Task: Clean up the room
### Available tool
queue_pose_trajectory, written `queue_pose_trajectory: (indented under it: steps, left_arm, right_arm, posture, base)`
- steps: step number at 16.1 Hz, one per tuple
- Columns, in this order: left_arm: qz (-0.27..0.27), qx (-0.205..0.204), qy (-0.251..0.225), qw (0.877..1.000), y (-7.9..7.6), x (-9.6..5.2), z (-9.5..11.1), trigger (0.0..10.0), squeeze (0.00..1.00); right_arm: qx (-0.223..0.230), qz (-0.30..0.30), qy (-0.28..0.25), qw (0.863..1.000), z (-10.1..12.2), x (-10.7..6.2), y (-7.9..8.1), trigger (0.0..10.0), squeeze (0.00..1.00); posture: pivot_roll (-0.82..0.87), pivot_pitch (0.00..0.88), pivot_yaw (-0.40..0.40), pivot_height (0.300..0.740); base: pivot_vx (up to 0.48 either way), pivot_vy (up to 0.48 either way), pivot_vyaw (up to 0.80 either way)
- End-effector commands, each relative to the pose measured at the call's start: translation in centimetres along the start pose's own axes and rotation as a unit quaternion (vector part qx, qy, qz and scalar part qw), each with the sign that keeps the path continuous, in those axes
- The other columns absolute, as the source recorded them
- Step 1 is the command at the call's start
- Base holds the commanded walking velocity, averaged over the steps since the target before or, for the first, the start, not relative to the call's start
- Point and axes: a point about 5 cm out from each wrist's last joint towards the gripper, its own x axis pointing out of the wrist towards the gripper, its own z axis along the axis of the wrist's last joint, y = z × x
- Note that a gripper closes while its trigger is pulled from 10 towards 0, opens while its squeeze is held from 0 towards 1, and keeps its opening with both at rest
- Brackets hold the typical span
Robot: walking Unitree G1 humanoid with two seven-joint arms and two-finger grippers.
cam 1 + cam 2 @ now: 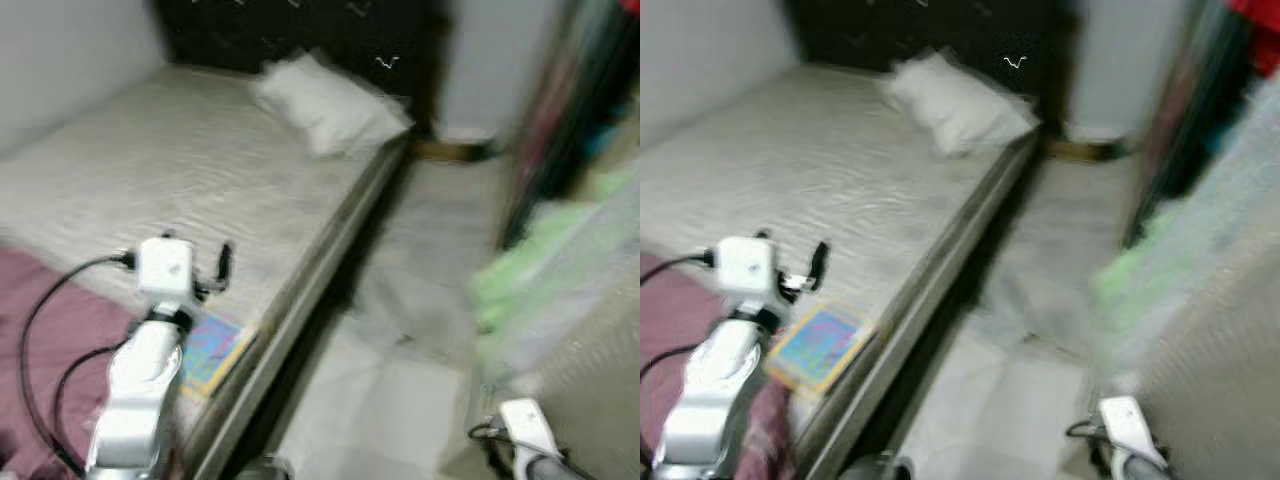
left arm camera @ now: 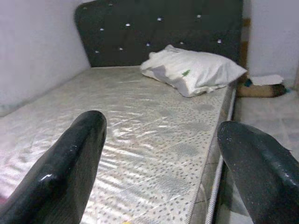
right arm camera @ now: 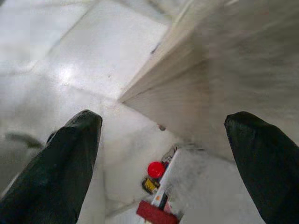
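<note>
Colourful book (image 1: 818, 346), blue/pink/yellow cover, lies flat on bed (image 1: 200, 170) near its floor-side edge, just beside maroon blanket (image 1: 55, 330). White pillow (image 1: 325, 100) at head of bed by dark headboard (image 2: 159, 32). Left gripper (image 2: 159, 186) hovers over mattress above book, fingers (image 2: 60, 172) wide apart, holding nothing. Right gripper (image 3: 163, 172) low over floor off bed side, fingers wide apart, empty. Rt wrist view: small red items (image 3: 156, 186) on floor tiles next to a pale wall/furniture corner. Eye views blurred; green bag (image 1: 530, 270) off bed's right.

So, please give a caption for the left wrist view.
Open left gripper above the mattress, facing pillow and headboard.
</note>
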Motion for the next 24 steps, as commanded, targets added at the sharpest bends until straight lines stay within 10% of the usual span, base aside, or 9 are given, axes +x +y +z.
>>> queue_pose_trajectory:
  steps: [1, 12, 17, 20, 24]
  left_arm:
    - [0.006, 0.010, 0.003, 1.000, 0.6, 0.0, 0.0, 10.0, 0.00]
    - [-0.001, 0.011, 0.007, 1.000, 0.4, 0.1, -0.1, 10.0, 0.00]
    - [0.003, 0.013, 0.008, 1.000, 0.7, 0.4, -0.1, 10.0, 0.00]
    - [0.006, 0.013, 0.001, 1.000, 0.7, 0.9, 0.3, 10.0, 0.00]
    - [0.003, 0.011, -0.003, 1.000, 0.5, 1.3, 0.4, 10.0, 0.00]
  right_arm:
    - [-0.015, 0.016, -0.005, 1.000, 0.2, 0.1, 0.8, 10.0, 0.00]
    - [-0.171, 0.156, -0.067, 0.971, 4.5, 0.7, 4.9, 10.0, 0.00]
    - [-0.133, 0.055, -0.188, 0.971, 11.1, 0.5, 0.6, 10.0, 0.00]
    - [-0.085, 0.063, -0.320, 0.942, 16.6, -1.1, -0.8, 10.0, 0.00]
    - [-0.069, 0.131, -0.443, 0.884, 19.7, -4.5, 1.0, 10.0, 0.00]
  posture:
    - [0.00, 0.000, 0.019, 0.740]
    - [0.01, 0.000, 0.020, 0.740]
    - [0.01, 0.000, 0.028, 0.740]
    - [-0.01, 0.000, 0.029, 0.740]
    - [-0.02, 0.000, 0.035, 0.740]
  base:
    - [0.000, 0.000, 0.77]
    - [0.000, 0.000, 0.75]
    - [0.000, 0.000, 0.35]
    - [0.000, 0.000, 0.49]
    - [0.000, 0.000, 0.19]
